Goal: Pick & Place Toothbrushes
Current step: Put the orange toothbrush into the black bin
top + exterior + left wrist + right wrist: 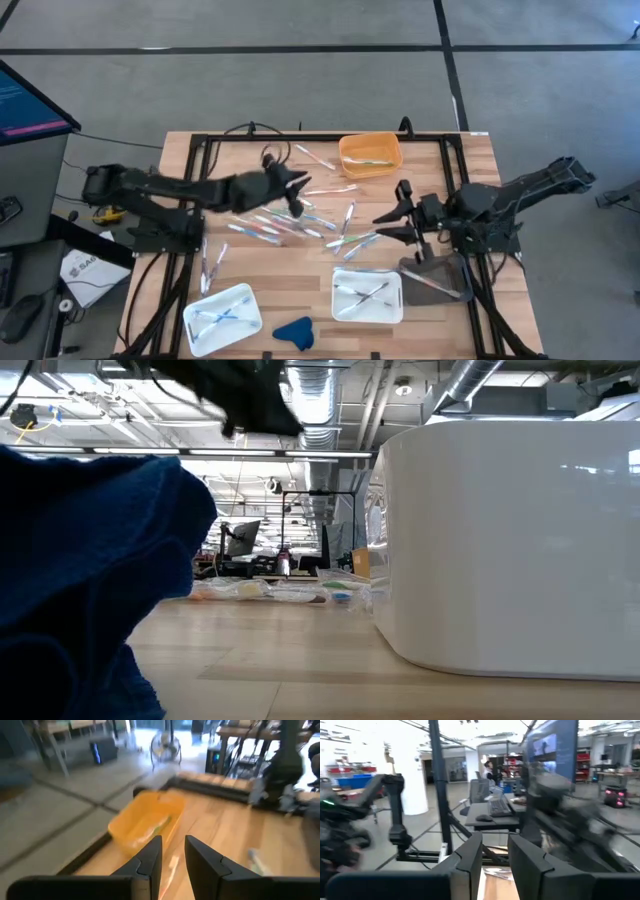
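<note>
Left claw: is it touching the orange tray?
Apart. The left wrist view shows the left claw short of the orange tray, bare table between them.

toothbrushes (290, 222) scattered mid-table, tub (370, 154) behind them, two trays (367, 295) in front

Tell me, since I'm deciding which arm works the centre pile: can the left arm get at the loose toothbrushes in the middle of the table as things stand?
Probably yes. The left gripper already hangs over the near edge of the loose toothbrushes, nothing visible lies between them, and its jaws look empty. The right gripper waits off to the other side.
</note>
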